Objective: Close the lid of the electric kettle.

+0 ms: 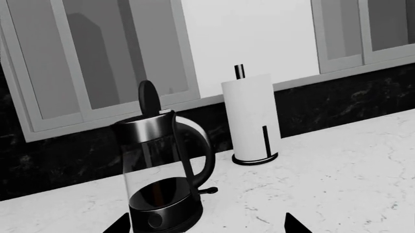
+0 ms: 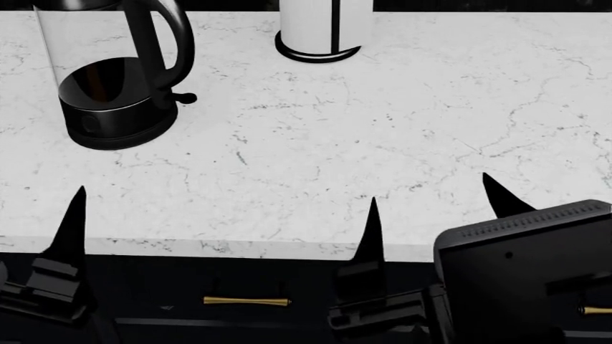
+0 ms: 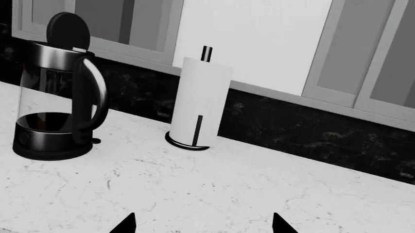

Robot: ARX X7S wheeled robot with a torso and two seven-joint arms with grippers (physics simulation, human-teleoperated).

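Note:
The electric kettle (image 2: pixel 110 79) stands at the far left of the white marble counter: clear glass, black base, curved black handle. It also shows in the left wrist view (image 1: pixel 162 170) and the right wrist view (image 3: pixel 55 97). Its lid (image 1: pixel 149 98) stands upright, open above the top rim, and shows in the right wrist view (image 3: pixel 68 30) too. The head view cuts it off. My left gripper (image 2: pixel 222 218) is open and empty at the counter's front edge, short of the kettle. My right gripper (image 3: pixel 204 224) is open and empty, to the right, with both fingertips (image 2: pixel 497 195) over the counter.
A white paper towel roll on a black stand (image 2: pixel 320 29) stands right of the kettle near the back wall. A dark backsplash (image 3: pixel 311 131) and glass cabinet doors (image 1: pixel 110 58) are behind. A drawer with a gold handle (image 2: pixel 246 302) is below the counter edge (image 2: pixel 287 247).

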